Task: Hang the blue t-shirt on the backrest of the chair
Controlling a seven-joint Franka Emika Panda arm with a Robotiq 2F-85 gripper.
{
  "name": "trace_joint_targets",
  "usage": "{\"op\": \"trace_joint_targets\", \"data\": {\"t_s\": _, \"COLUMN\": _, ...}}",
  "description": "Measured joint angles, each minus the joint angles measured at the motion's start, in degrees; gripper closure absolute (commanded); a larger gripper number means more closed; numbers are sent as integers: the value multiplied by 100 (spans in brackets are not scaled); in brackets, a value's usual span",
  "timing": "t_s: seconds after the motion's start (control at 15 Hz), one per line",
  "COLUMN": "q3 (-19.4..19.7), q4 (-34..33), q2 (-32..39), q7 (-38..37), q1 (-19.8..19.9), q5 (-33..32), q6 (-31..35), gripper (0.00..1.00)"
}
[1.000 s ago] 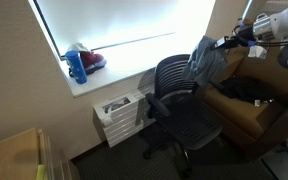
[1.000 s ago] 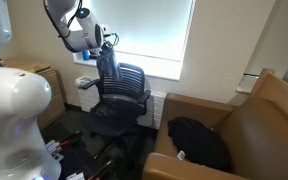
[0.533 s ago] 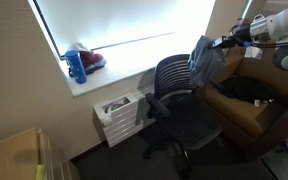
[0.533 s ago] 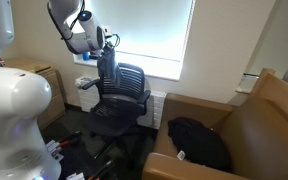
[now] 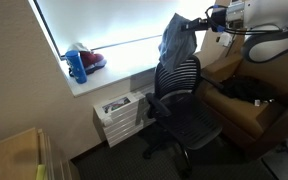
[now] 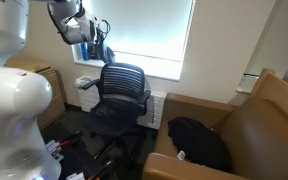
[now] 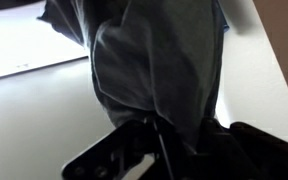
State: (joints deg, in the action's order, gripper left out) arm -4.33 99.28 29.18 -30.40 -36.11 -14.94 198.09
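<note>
Carry step under way, drape not yet done. The gripper (image 5: 203, 21) is holding the t-shirt (image 5: 175, 40) up high by a bunched fold. In the wrist view the cloth (image 7: 154, 70) is being pinched into the closed fingers (image 7: 134, 160), so the grip is looking firm. The shirt is hanging slack, a dull grey-blue against the bright window, over the top edge of the chair backrest (image 5: 180, 76). In an exterior view the hem is dangling right at that edge, though whether it is touching or just clear I cannot tell. In an exterior view the shirt (image 6: 103, 42) is showing toward the window side and one end of the backrest (image 6: 124, 80), not centred over it. The chair seat is facing away from the window, toward me, with the chair's side to the brown couch (image 6: 259, 120), where a dark garment (image 6: 199, 142) is lying. A blue bottle (image 5: 77, 66) is standing on the sill, well apart from the work. By my judgement the next move is calling for sideways travel until the cloth is straddling the top rail. Part of it should be falling down the front of the rail and part down the back. Then comes a lowering, so the rail is taking the weight before the fingers open. Releasing while the bulk is sitting on one side would likely be sending the shirt sliding off, and the chair may also be swivelling if it is nudged.
</note>
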Motion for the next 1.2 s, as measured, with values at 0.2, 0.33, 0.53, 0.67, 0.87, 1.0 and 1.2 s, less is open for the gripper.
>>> {"op": "trace_joint_targets", "data": {"t_s": 0.2, "q3": 64, "q4": -956, "q2": 502, "q7": 529, "q1": -213, "q5": 272, "q6": -14, "gripper": 78}}
{"op": "trace_joint_targets", "data": {"t_s": 0.33, "q3": 93, "q4": -1242, "q2": 720, "q7": 582, "q1": -237, "q5": 283, "q6": -13, "gripper": 78}}
{"op": "trace_joint_targets", "data": {"t_s": 0.53, "q3": 110, "q4": -1316, "q2": 797, "q7": 589, "q1": -237, "q5": 282, "q6": -13, "gripper": 95}}
{"op": "trace_joint_targets", "data": {"t_s": 0.67, "q3": 159, "q4": -1302, "q2": 817, "q7": 588, "q1": -245, "q5": 285, "q6": -18, "gripper": 95}}
{"op": "trace_joint_targets", "data": {"t_s": 0.87, "q3": 347, "q4": -1819, "q2": 1236, "q7": 590, "q1": -242, "q5": 352, "q6": -18, "gripper": 95}}
{"op": "trace_joint_targets", "data": {"t_s": 1.0, "q3": 452, "q4": -2416, "q2": 1711, "q7": 612, "q1": -233, "q5": 400, "q6": -18, "gripper": 95}}
{"op": "trace_joint_targets", "data": {"t_s": 1.2, "q3": 493, "q4": -3244, "q2": 2464, "q7": 613, "q1": -234, "q5": 400, "q6": -19, "gripper": 95}}
